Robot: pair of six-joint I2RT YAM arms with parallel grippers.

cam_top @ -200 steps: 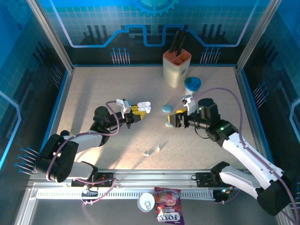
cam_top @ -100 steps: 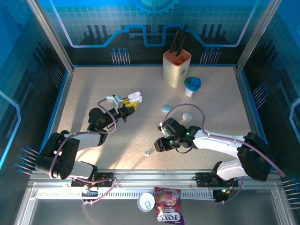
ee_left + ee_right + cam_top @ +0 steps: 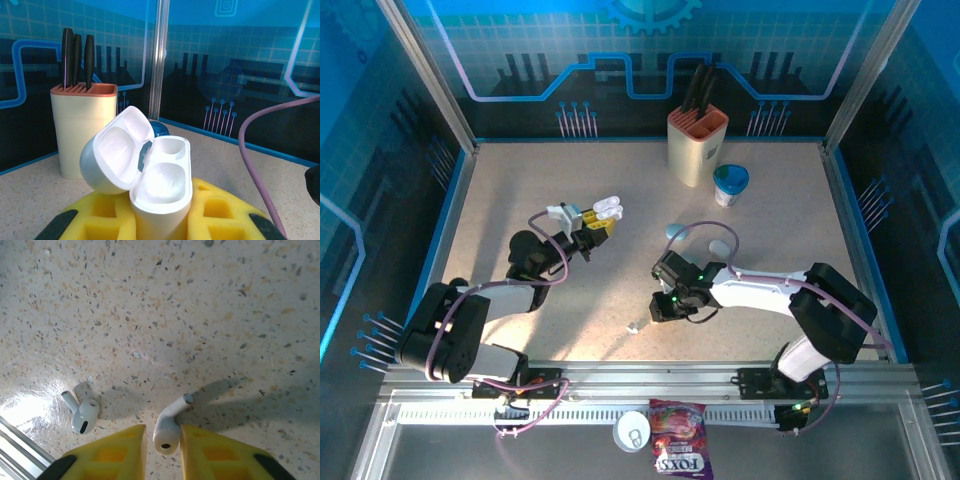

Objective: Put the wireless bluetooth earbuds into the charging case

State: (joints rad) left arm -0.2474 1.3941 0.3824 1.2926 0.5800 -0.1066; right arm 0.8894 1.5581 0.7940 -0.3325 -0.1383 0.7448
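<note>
My left gripper (image 3: 590, 226) is shut on a white charging case (image 3: 607, 208) and holds it above the table left of centre. In the left wrist view the case (image 3: 162, 185) stands upright between the yellow pads with its lid flipped open and both wells empty. My right gripper (image 3: 660, 308) is down on the table at front centre. In the right wrist view a white stemmed earbud (image 3: 170, 427) lies between its yellow fingers, the jaws drawn in round its head and the right pad against it. A second earbud (image 3: 82, 415) lies loose just to the left, seen from above as a small white speck (image 3: 634, 326).
A knife block (image 3: 697, 145) and a blue-lidded cup (image 3: 730, 184) stand at the back. A pale blue closed case (image 3: 675, 231) and a white one (image 3: 719, 247) lie behind the right arm. A snack bag (image 3: 680, 452) and a tin (image 3: 631, 431) lie beyond the front rail.
The right arm swung from the closed cases at the back right down to the front-centre earbuds, and its jaws narrowed round one. The left gripper shifted slightly left with the case, then held still.
</note>
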